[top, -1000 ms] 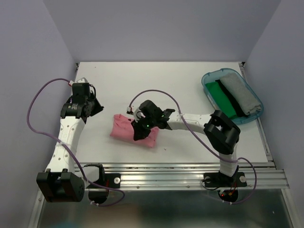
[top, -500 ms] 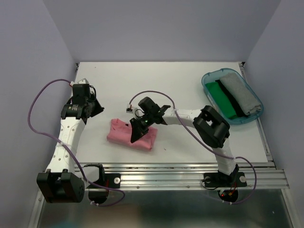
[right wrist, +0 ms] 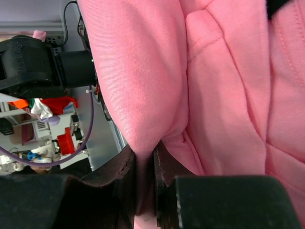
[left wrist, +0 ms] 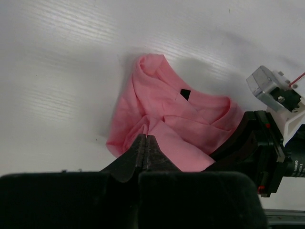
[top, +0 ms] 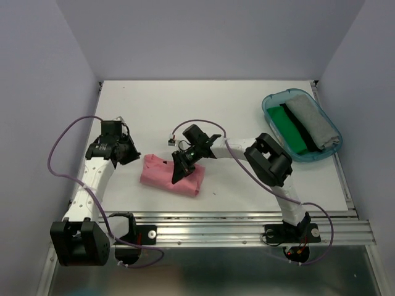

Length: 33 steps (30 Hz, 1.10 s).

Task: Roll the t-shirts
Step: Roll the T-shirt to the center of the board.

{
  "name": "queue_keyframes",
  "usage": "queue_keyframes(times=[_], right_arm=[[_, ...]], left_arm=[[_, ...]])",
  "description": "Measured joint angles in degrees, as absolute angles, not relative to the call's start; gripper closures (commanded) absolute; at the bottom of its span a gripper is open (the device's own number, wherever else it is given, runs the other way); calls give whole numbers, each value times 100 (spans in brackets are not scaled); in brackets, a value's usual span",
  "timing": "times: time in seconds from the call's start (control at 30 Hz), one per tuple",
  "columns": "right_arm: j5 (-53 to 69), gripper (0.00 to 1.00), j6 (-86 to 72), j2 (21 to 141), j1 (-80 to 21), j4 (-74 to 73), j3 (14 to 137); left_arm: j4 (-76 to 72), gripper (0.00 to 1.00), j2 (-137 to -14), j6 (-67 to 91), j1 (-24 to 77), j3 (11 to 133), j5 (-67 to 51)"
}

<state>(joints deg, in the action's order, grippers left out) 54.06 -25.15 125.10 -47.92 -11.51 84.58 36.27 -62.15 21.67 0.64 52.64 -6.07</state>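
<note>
A salmon-pink t-shirt (top: 160,177) lies bunched on the white table (top: 234,105), near the front middle. My right gripper (top: 179,170) is down on its right part, shut on a fold of the pink cloth (right wrist: 228,95); the fold runs down between the fingers (right wrist: 125,174). My left gripper (top: 133,155) is at the shirt's left edge. In the left wrist view its jaws (left wrist: 145,139) are shut, tips above the pink shirt (left wrist: 181,114), with no cloth showing between them. A green t-shirt (top: 289,129) and a grey t-shirt (top: 311,120) lie in the tub.
A teal see-through plastic tub (top: 270,102) stands at the table's back right. A metal rail (top: 247,222) runs along the front edge. Purple cables loop off both arms. Lilac walls close in the left, right and back.
My left gripper has moved right and nearer, up to the pink shirt's left edge. My right gripper has shifted the shirt slightly left, and the right arm's elbow has swung left.
</note>
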Motion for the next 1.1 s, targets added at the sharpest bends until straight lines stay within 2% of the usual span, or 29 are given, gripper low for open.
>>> queue_keyframes(times=[0.3,0.57,1.1], right_arm=[[5793,95,-2580,12881,-4558,-1138,8621],[5913,95,-2578,12949,-4466,-1138,8659],[5909,94,-2578,12949,-4466,-1138,8661]], left_arm=[[3632,100,-6110,2311,497,4783,-792],[3588,100,-6375,2696,1608,4729,-705],[3317,100,-7146,2950,1684,4722,-318]])
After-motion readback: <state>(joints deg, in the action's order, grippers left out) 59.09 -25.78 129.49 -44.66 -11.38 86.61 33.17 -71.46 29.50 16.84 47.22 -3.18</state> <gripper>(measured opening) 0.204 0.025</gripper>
